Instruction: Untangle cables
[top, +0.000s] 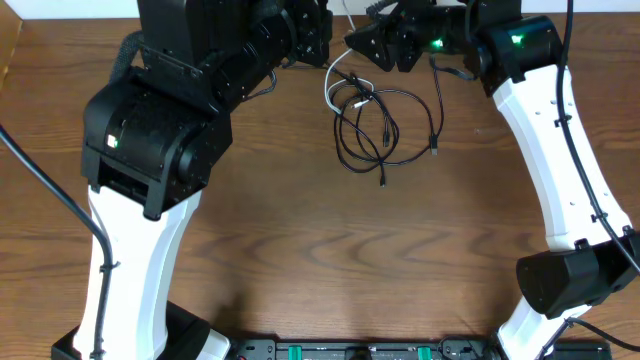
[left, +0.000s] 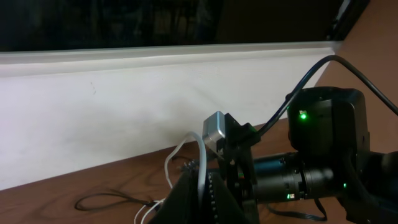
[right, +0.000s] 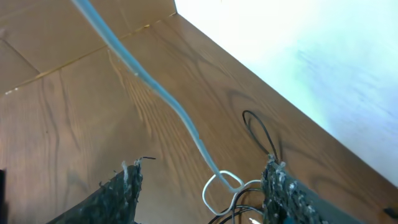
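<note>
Only the left wrist view shows the left pincer (left: 204, 179) clamped on the thin white cord (left: 200, 155). In the right wrist view the right pincer (right: 204, 173) is open. Overhead, thin black cords (top: 375, 130) lie looped on the brown wooden surface (top: 300, 230).

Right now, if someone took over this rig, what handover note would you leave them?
Left tool: shut on the thin white cable, part of it lifted off the brown wooden table.
Right tool: open, the white cable running between its fingers, not gripped.
The thin black cables lie in loose overlapping loops on the table, crossing the white cable's loop.
Done: white cable picked up.
Left: draw the white cable free, then separate the black ones.
</note>
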